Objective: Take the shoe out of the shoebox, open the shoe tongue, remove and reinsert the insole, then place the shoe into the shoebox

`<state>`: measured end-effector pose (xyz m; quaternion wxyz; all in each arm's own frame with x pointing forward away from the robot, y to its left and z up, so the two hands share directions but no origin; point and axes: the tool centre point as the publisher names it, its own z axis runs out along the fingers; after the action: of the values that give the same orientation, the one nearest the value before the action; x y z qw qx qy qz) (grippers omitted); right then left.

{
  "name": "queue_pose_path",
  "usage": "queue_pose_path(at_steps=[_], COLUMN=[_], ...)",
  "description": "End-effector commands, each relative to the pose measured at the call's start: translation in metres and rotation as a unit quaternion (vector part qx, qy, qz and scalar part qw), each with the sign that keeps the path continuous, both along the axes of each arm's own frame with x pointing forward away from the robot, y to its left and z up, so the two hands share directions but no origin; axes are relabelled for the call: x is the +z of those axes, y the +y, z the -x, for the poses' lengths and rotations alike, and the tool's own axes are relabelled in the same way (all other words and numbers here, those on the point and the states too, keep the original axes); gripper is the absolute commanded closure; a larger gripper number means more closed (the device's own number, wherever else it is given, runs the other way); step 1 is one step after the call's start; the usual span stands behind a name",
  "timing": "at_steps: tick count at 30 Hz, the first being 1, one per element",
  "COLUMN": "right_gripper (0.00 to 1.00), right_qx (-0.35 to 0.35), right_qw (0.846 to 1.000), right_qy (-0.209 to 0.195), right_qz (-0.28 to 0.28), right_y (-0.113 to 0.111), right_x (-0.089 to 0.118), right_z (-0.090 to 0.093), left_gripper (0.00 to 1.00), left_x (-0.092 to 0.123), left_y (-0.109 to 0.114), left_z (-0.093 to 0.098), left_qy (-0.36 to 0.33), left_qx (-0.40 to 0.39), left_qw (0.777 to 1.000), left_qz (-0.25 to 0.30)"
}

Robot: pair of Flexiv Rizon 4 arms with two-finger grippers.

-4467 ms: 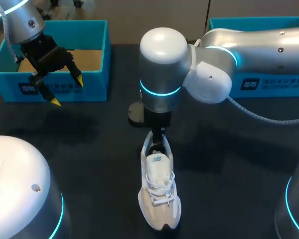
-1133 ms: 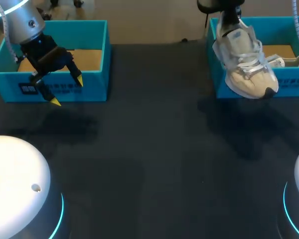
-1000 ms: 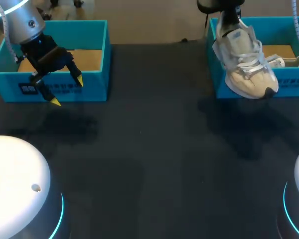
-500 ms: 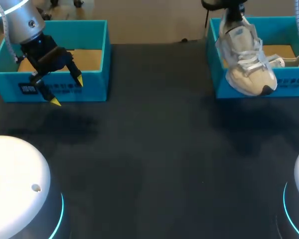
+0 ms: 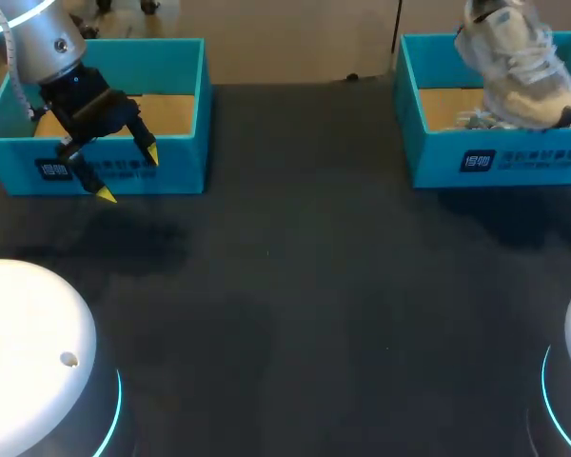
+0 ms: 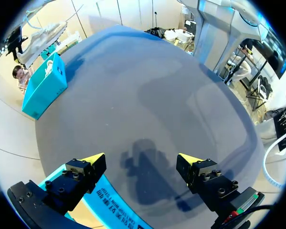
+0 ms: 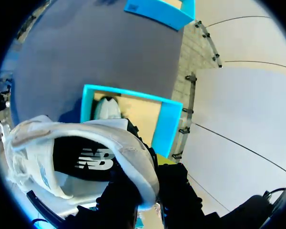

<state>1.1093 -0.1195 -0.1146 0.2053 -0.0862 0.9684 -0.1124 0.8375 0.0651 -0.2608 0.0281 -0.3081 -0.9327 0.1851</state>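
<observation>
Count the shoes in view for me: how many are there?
2. One white-and-beige sneaker is held in the right gripper above the right-hand blue shoebox; a second white shoe lies inside that box, largely hidden in the head view.

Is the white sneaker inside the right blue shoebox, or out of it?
Out. The right tool holds the white sneaker by its collar, in the air above the blue shoebox.

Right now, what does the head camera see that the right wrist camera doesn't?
Only the head view shows the left gripper, open in front of the left box. Only the right wrist view shows the right gripper pinching the heel of the shoe, and its dark inside. Both show the shoe held above the right box.
</observation>
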Motion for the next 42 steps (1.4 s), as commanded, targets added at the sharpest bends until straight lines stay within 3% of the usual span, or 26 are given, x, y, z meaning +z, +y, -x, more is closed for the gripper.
queue_pose_path(at_steps=[1,7,9,25,30,35,38,42], right_gripper=[1.0,1.0,1.0,1.0,1.0,1.0,1.0,1.0], right_qx=[0.0,0.003,-0.018,-0.018,-0.129,-0.256,-0.362,-0.444], right_qw=[1.0,1.0,1.0,1.0,0.991,0.964,0.928,0.888], right_qy=[0.017,0.022,-0.005,-0.005,0.009,-0.012,-0.032,-0.058], right_qz=[-0.007,-0.007,0.008,0.008,-0.036,-0.073,-0.089,-0.103], right_y=[-0.013,-0.028,-0.034,-0.034,-0.063,-0.097,-0.115,-0.124], right_x=[-0.002,-0.005,-0.005,-0.005,-0.022,-0.026,-0.024,-0.02], right_z=[-0.031,-0.054,-0.058,-0.058,-0.077,-0.077,-0.072,-0.063], left_gripper=[0.0,0.0,0.0,0.0,0.0,0.0,0.0,0.0], left_x=[0.001,0.001,0.001,0.001,0.001,0.001,0.001,0.001], left_y=[0.0,0.0,0.0,0.0,0.0,0.0,0.0,0.0], left_z=[0.0,0.0,0.0,0.0,0.0,0.0,0.0,0.0], left_qy=[0.0,0.0,0.0,0.0,0.0,0.0,0.0,0.0], left_qx=[0.0,0.0,0.0,0.0,0.0,0.0,0.0,0.0], left_qw=[1.0,1.0,1.0,1.0,1.0,1.0,1.0,1.0], left_qz=[-0.002,-0.002,-0.002,-0.002,-0.002,-0.002,-0.002,-0.002])
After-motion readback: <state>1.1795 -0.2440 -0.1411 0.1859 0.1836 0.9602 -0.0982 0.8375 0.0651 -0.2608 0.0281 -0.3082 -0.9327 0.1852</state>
